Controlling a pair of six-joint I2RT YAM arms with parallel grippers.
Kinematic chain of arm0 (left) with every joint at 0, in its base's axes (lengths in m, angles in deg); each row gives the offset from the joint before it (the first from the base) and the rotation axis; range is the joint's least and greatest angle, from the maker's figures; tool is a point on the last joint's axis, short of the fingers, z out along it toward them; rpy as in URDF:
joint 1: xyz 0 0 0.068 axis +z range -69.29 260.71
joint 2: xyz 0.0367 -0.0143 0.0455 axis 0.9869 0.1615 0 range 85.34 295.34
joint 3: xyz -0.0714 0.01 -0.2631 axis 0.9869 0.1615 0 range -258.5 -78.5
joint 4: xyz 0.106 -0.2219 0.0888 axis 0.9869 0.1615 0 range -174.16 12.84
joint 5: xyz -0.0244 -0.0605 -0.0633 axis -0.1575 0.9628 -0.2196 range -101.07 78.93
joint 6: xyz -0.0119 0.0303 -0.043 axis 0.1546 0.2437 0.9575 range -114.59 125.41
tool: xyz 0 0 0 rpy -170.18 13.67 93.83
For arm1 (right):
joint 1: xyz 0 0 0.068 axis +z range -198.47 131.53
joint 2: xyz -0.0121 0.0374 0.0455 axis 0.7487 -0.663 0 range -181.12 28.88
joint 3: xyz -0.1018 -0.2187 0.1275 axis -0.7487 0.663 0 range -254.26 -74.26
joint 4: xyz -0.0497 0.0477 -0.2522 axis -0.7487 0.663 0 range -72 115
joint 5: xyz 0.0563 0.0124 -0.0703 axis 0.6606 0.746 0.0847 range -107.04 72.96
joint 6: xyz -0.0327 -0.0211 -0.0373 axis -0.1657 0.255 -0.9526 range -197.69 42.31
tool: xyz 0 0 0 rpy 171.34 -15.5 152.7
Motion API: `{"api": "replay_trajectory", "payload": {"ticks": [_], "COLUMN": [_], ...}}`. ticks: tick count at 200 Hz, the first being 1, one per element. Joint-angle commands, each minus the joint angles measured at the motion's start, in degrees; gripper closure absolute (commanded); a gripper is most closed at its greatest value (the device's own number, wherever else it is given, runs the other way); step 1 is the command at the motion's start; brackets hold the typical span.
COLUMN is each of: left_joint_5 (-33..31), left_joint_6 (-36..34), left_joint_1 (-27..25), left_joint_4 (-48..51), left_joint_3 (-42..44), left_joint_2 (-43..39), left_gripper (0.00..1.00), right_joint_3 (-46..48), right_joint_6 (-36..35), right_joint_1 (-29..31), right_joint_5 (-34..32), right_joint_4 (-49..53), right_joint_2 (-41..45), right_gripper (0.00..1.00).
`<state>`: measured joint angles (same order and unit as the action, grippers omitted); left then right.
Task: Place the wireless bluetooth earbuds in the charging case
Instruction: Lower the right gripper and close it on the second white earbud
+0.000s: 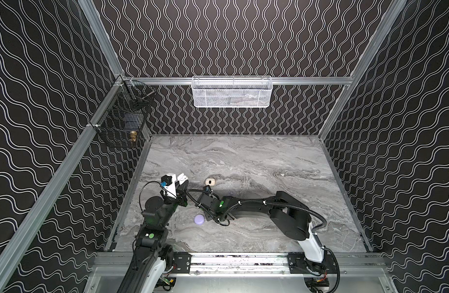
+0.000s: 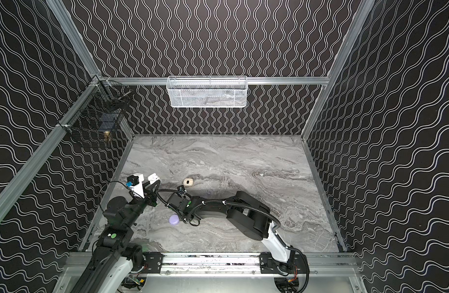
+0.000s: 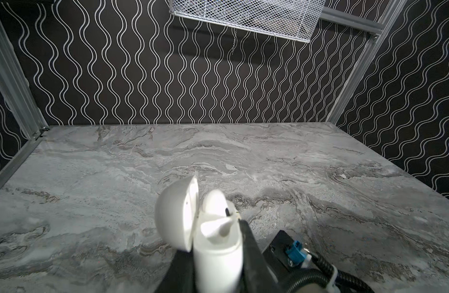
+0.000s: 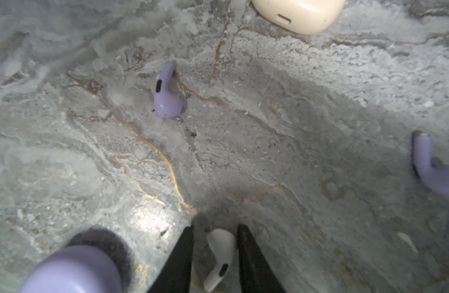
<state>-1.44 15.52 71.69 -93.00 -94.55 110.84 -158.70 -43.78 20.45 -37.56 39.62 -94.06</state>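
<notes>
My left gripper (image 3: 215,243) is shut on a white charging case (image 3: 218,261) and holds it above the table, at the left in both top views (image 1: 182,178). The case's lid (image 3: 175,215) stands open and a white earbud (image 3: 215,203) sticks up from its top. My right gripper (image 4: 215,227) is low over the table, part shut, with its fingers on either side of a white earbud (image 4: 222,247) that lies there. One finger touches this earbud and a gap shows at the other. Two lavender earbuds (image 4: 166,99) (image 4: 431,172) lie loose further out.
A shut lavender case (image 1: 199,219) (image 4: 73,269) sits close beside the right gripper. A cream case (image 1: 210,182) (image 4: 299,12) lies a little beyond it. A white mesh basket (image 1: 231,91) hangs on the back wall and black wire baskets (image 1: 122,126) hang on the left wall.
</notes>
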Motion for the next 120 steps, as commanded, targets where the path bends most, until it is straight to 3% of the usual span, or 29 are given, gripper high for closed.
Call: {"api": "replay_trajectory", "payload": {"ticks": [1, 120], "left_joint_5": [-1.32, 0.72], "left_joint_6": [-0.27, 0.78], "left_joint_1": [0.05, 0.05], "left_joint_4": [0.31, -0.38], "left_joint_3": [0.13, -0.19], "left_joint_2": [-0.34, -0.81], "left_gripper": [1.0, 1.0], "right_joint_3": [0.16, -0.66], "right_joint_6": [2.37, 3.7], "right_joint_1": [0.33, 0.87], "right_joint_5": [2.74, 0.69], "right_joint_4": [4.19, 7.09], "right_joint_2": [-0.99, -1.48], "right_gripper": [0.69, 0.66]}}
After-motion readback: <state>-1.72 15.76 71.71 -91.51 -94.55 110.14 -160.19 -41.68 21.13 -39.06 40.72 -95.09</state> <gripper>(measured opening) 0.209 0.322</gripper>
